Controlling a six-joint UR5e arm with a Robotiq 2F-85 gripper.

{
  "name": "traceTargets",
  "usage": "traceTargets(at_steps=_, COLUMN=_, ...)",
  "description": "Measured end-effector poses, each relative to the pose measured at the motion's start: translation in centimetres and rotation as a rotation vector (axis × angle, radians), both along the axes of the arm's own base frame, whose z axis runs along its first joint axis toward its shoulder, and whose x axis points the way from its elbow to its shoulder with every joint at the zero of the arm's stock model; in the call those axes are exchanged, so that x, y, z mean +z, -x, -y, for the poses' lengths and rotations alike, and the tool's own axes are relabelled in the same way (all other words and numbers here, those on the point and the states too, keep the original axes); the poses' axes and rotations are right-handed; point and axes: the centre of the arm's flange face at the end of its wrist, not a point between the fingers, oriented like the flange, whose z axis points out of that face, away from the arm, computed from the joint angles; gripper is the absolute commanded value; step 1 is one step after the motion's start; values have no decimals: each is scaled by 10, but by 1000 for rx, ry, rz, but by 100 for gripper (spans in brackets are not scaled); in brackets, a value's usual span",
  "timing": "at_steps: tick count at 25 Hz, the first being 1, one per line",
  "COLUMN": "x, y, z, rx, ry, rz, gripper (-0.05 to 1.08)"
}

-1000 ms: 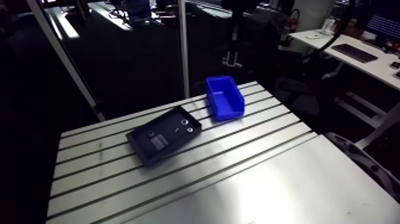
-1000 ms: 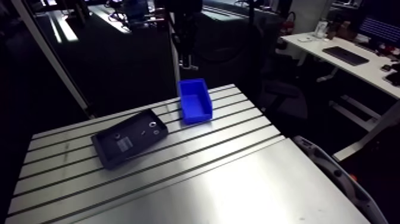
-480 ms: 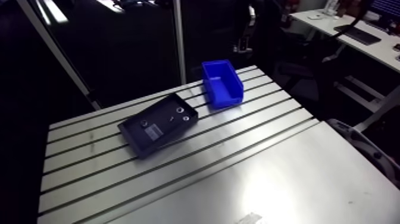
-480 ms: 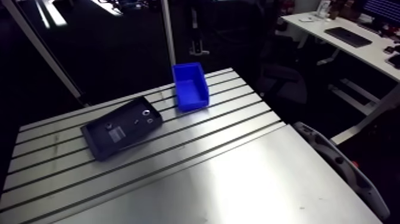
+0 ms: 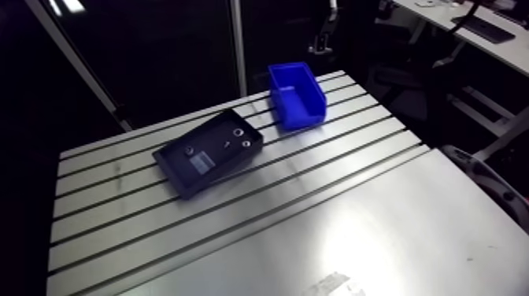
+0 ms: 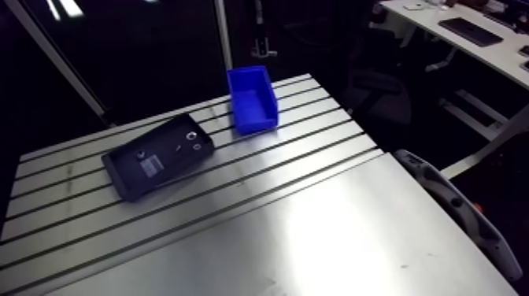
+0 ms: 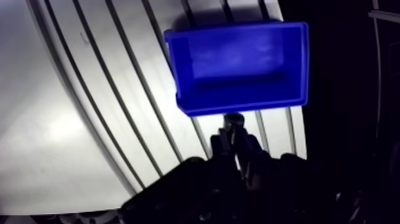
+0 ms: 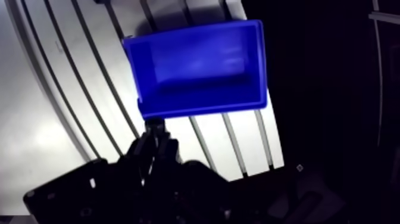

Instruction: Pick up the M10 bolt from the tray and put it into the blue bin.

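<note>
In the wrist view my gripper [image 7: 233, 128] is shut on a small grey bolt [image 7: 233, 120], whose end shows between the dark fingertips [image 7: 222, 142]. The blue bin [image 7: 238, 62] lies just ahead of the fingertips, open side up, with nothing visible inside it. In the arm view the bin [image 5: 297, 94] stands at the far side of the slotted table. The gripper [image 5: 323, 41] hangs small and dim above and behind it. The black tray [image 5: 209, 152] lies to the bin's left with a few small metal parts in it.
The slotted aluminium table [image 5: 260, 228] stretches wide and bare towards the near side. A slanted metal post [image 5: 75, 63] and an upright post [image 5: 238, 47] stand at the table's far edge, the upright one close to the bin.
The whole arm view has shifted, so the camera has moved. Tray and bin lie where they were. The gripper stays high behind the bin.
</note>
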Motion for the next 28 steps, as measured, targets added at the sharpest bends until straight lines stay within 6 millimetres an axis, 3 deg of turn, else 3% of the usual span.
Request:
traceTargets(at_steps=12, x=-23, y=11, z=4, rx=-6, ry=19, rz=-6, gripper=107)
traceTargets(at_steps=28, x=-67, y=25, z=11, rx=-35, ry=28, rz=19, gripper=107)
